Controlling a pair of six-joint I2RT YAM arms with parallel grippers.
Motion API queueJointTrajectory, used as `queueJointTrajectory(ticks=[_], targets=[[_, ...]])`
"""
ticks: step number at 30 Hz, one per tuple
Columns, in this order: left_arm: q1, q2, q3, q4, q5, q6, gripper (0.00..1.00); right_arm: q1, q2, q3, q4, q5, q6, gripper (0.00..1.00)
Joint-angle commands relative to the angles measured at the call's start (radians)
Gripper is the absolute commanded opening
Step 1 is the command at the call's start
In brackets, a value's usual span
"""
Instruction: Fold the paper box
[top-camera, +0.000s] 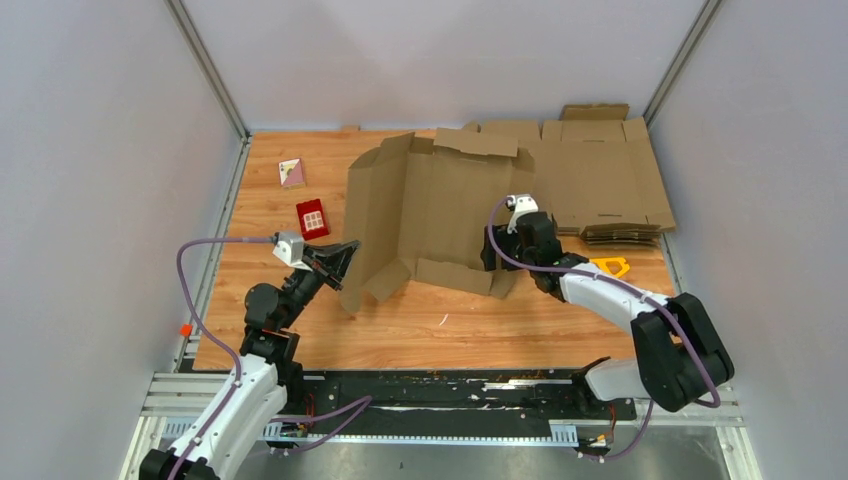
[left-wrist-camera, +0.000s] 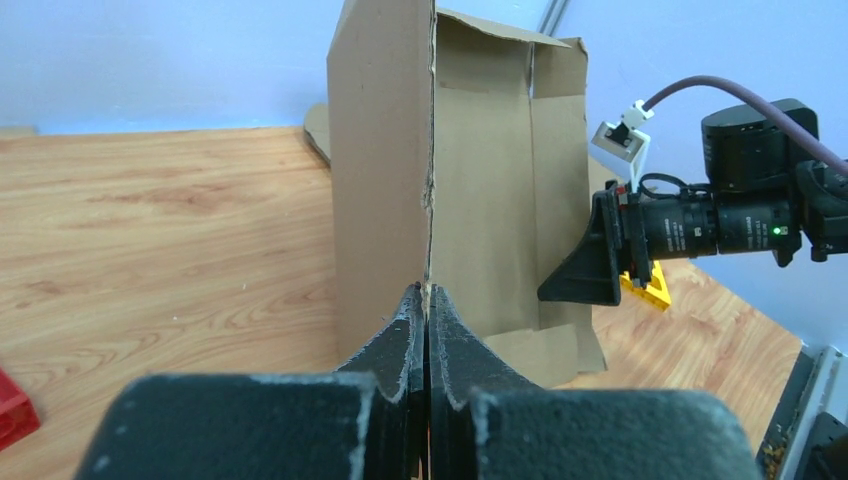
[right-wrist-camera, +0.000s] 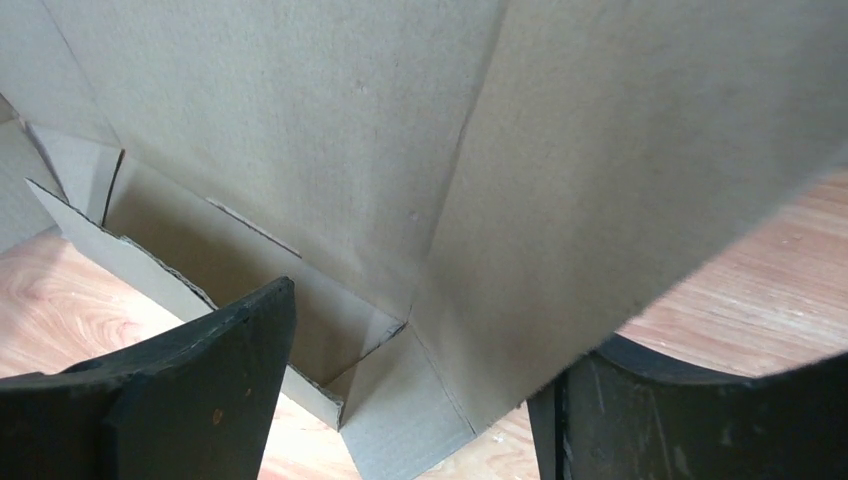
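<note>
The paper box (top-camera: 430, 210) is a large brown cardboard sheet standing half-raised in the middle of the table, its panels and flaps bent upward. My left gripper (top-camera: 345, 252) is shut on the thin edge of the box's left panel, seen edge-on in the left wrist view (left-wrist-camera: 427, 296). My right gripper (top-camera: 497, 262) is at the box's right front corner. In the right wrist view (right-wrist-camera: 440, 325) its jaws stand wide apart, with a box panel (right-wrist-camera: 350, 130) hanging between them. One finger (right-wrist-camera: 200, 385) shows fully; the other (right-wrist-camera: 700, 415) is partly hidden behind the cardboard.
A pile of flat brown cardboard sheets (top-camera: 600, 185) lies at the back right. A small red box (top-camera: 312, 217) and a small pink-and-white card (top-camera: 291, 173) lie at the left. A yellow piece (top-camera: 612, 266) lies by the right arm. Grey walls close in three sides.
</note>
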Motion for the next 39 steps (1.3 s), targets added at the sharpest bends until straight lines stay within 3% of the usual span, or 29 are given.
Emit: queueJointTrajectory(ticks=[1,5,9,13,26,39], targets=[[-0.008,-0.002,0.001,0.068,0.028,0.026,0.0,0.011,0.03,-0.018,0.027,-0.066,-0.017,0.81],[-0.009,-0.003,-0.001,0.064,0.028,0.024,0.0,0.041,0.053,-0.001,-0.04,-0.04,-0.033,0.97],[-0.01,-0.003,-0.003,0.064,0.026,0.024,0.0,0.1,0.059,0.007,-0.062,0.026,-0.053,1.0],[-0.011,-0.003,-0.005,0.065,0.024,0.024,0.0,0.146,0.04,0.002,-0.057,0.032,-0.085,1.0],[-0.011,-0.014,-0.012,0.071,0.015,0.021,0.0,0.167,-0.121,-0.109,0.082,-0.167,-0.112,1.0],[-0.011,-0.025,-0.013,0.074,0.019,0.013,0.0,0.294,-0.026,-0.039,-0.03,0.112,-0.155,1.0]])
